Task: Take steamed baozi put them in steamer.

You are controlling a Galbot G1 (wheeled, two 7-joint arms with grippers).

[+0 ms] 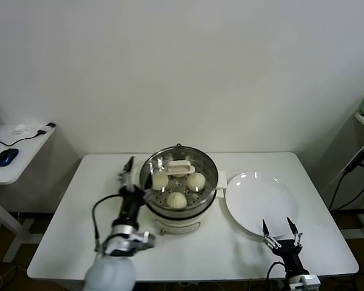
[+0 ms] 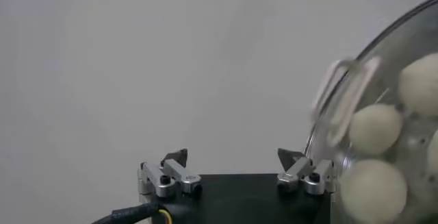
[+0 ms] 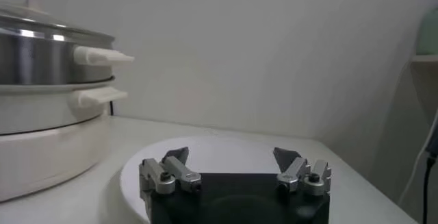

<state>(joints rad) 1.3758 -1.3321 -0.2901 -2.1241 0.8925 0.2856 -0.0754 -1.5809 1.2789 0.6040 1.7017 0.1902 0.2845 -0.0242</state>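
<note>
The steel steamer [image 1: 209, 173] stands on its cream pot base [image 1: 176, 225] at mid-table. Four steamed baozi [image 1: 161, 180] [image 1: 196, 180] [image 1: 177, 199] lie inside it, under a glass lid with a white handle [image 1: 179, 167]. My left gripper [image 1: 128, 173] hangs open and empty just left of the steamer's rim. In the left wrist view it [image 2: 233, 160] faces the wall, with the lid handle [image 2: 342, 98] and baozi [image 2: 375, 128] showing at the side. My right gripper [image 1: 279, 229] is open and empty by the front edge of the plate.
A flat white plate [image 1: 261, 200] lies bare to the right of the steamer, and it also shows under the right gripper [image 3: 233, 158] as the plate [image 3: 205, 151]. The steamer's side handles [image 3: 102, 57] point toward it. A side desk with a mouse [image 1: 6, 156] stands at far left.
</note>
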